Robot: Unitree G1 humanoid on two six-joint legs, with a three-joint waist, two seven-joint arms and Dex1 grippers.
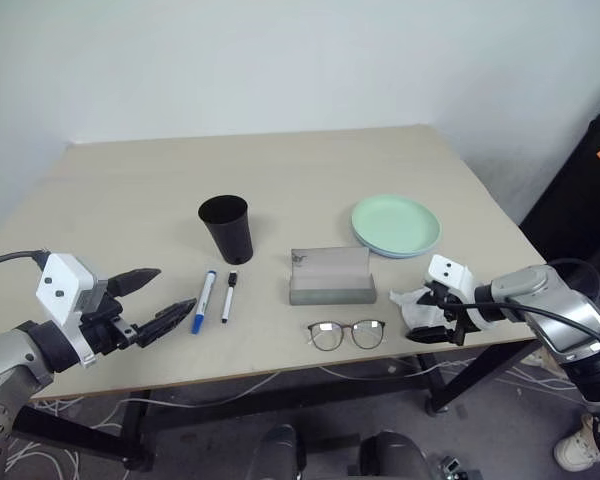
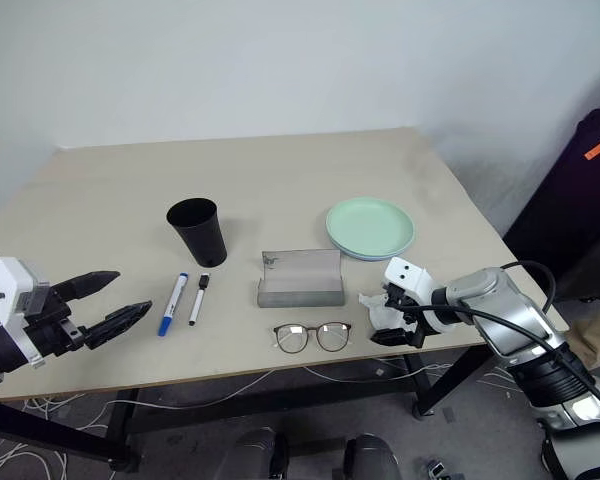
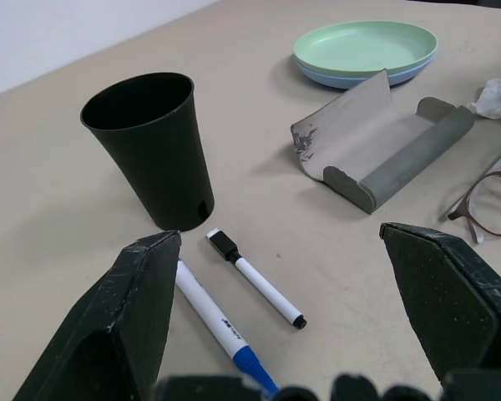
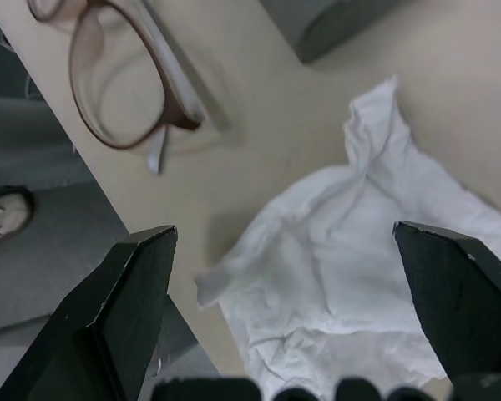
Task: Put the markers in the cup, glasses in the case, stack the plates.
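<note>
Both head eyes look down over the whole desk (image 1: 280,160) from six o'clock, while each wrist camera sits close above it.

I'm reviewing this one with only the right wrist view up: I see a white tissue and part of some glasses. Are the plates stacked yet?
Observer: Yes, the green plate sits on the blue plate at the far right of the table.
Operator: And the markers?
Observer: Both lie flat on the table in front of the cup: the blue-capped marker and the black-capped marker, side by side, not in it.
Operator: Is the case ready for the glasses?
Observer: The case stands open just behind the glasses, and nothing lies in it.
Operator: What is the left arm doing?
Observer: The left gripper hovers near the markers, jaws open, holding nothing.
</note>
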